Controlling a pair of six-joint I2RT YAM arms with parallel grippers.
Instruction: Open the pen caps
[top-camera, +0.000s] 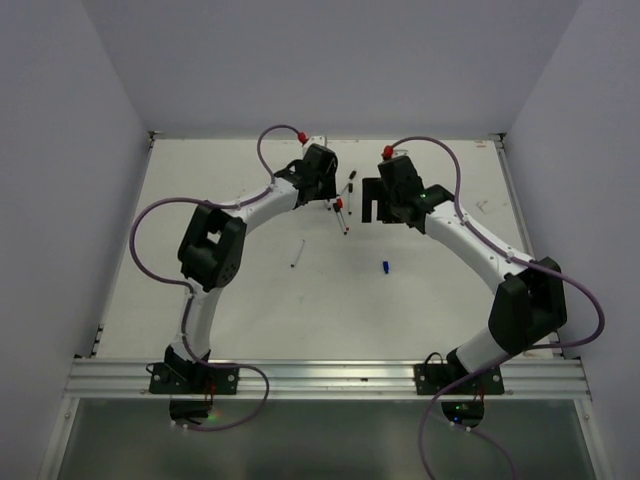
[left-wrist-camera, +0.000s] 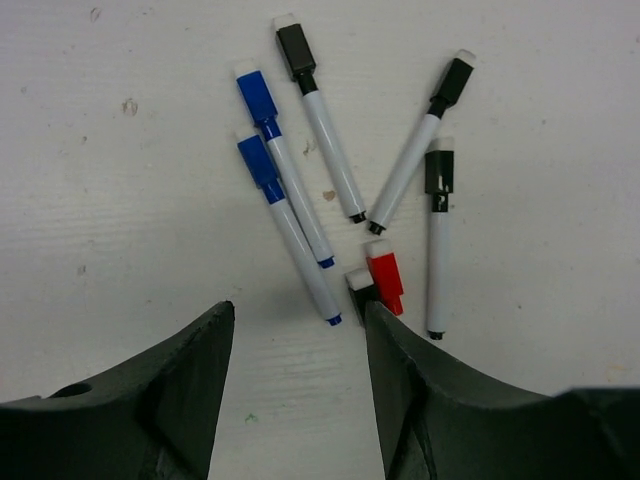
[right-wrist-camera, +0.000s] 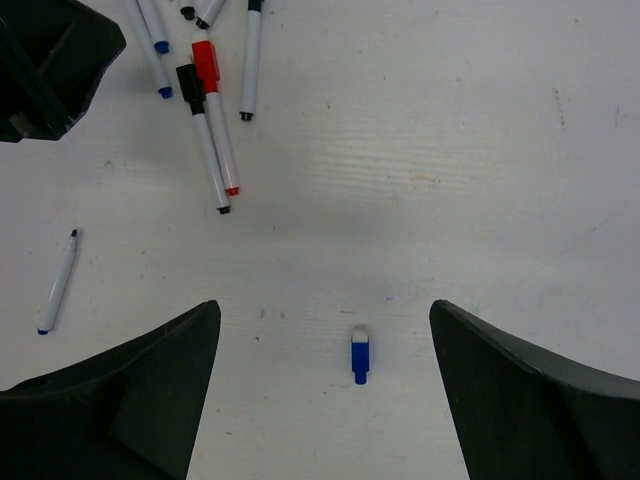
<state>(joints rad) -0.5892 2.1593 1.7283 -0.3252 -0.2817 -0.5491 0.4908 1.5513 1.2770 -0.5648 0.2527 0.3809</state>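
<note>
A cluster of capped white pens lies just ahead of my left gripper (left-wrist-camera: 298, 312), which is half open and closing. Their pen caps are blue (left-wrist-camera: 257, 95) (left-wrist-camera: 259, 160), black (left-wrist-camera: 296, 50) (left-wrist-camera: 452, 82) (left-wrist-camera: 439, 172) and red (left-wrist-camera: 384, 278). One more black cap (left-wrist-camera: 358, 290) is partly hidden by my right-hand finger (left-wrist-camera: 400, 370). A loose blue cap (right-wrist-camera: 360, 355) lies alone on the table between the open fingers of my right gripper (right-wrist-camera: 325, 310), below them and untouched. An uncapped pen (right-wrist-camera: 58, 282) lies apart at the left. From above, both grippers (top-camera: 330, 190) (top-camera: 380, 205) hover at the table's far middle.
The white table (top-camera: 220, 290) is walled by white panels on three sides, with an aluminium rail (top-camera: 330, 378) at the near edge. The left gripper's black body (right-wrist-camera: 45, 60) shows at the top left of the right wrist view, close to the pen cluster.
</note>
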